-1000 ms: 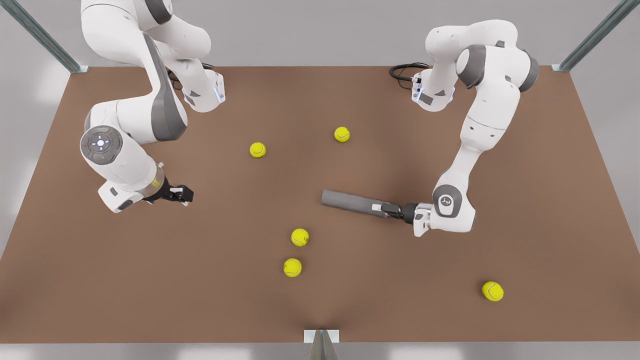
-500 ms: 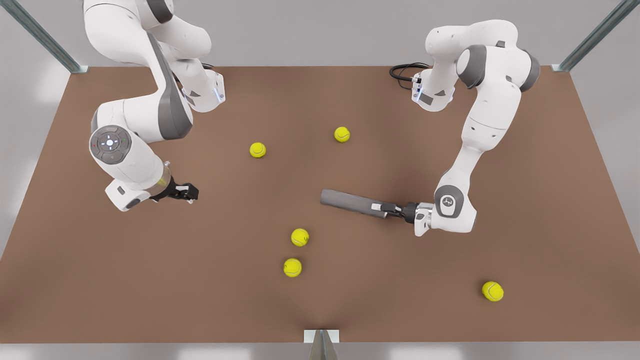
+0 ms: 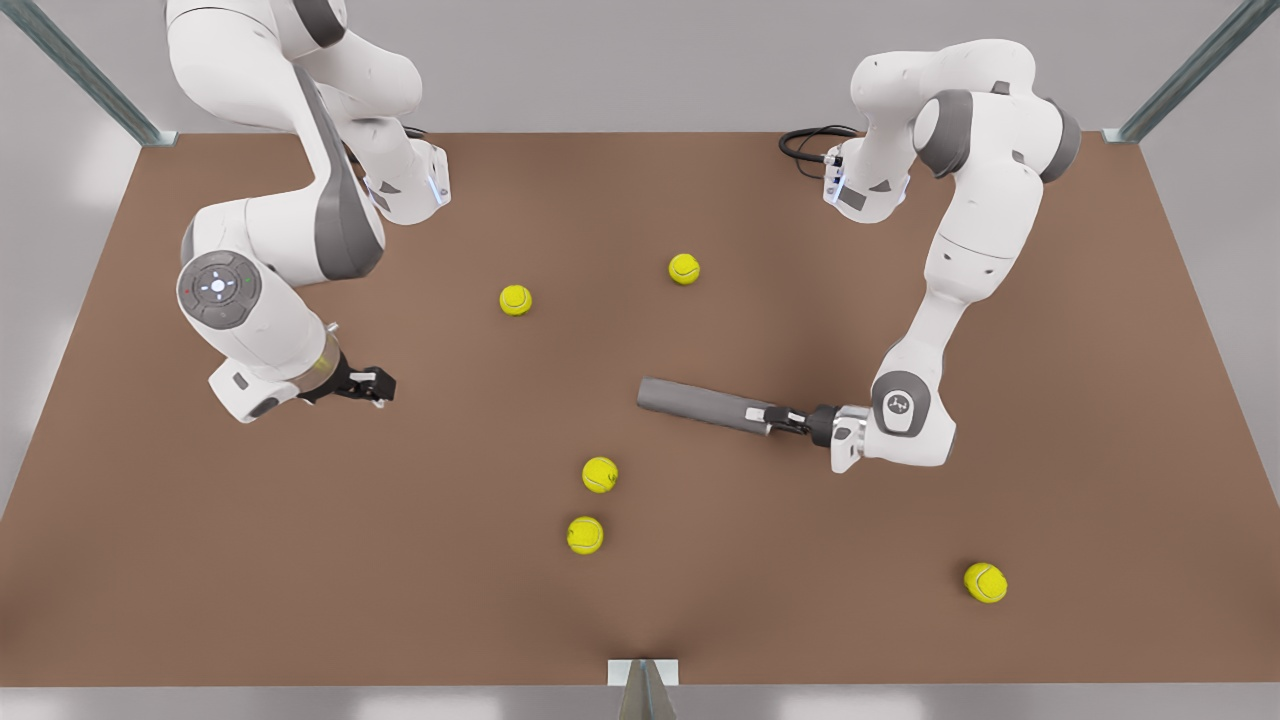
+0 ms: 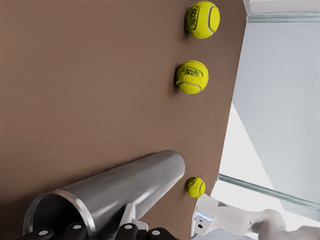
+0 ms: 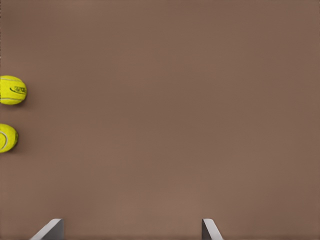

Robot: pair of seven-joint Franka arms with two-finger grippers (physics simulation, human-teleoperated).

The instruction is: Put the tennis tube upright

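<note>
Tube (image 3: 697, 404) lies flat, long axis crosswise, rim end gripped by left pincer (image 3: 778, 420); right pincer's (image 3: 372, 385) state unclear.

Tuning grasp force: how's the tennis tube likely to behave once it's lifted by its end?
The tennis tube looks like a stiff, smooth, metallic hollow cylinder, so probably rigid but slippery. The left gripper holds it at the open rim, far from its middle, so it may sag or pivot between the fingers. Lying flat on the table, it would likely roll if released. The right gripper waits apart.
</note>
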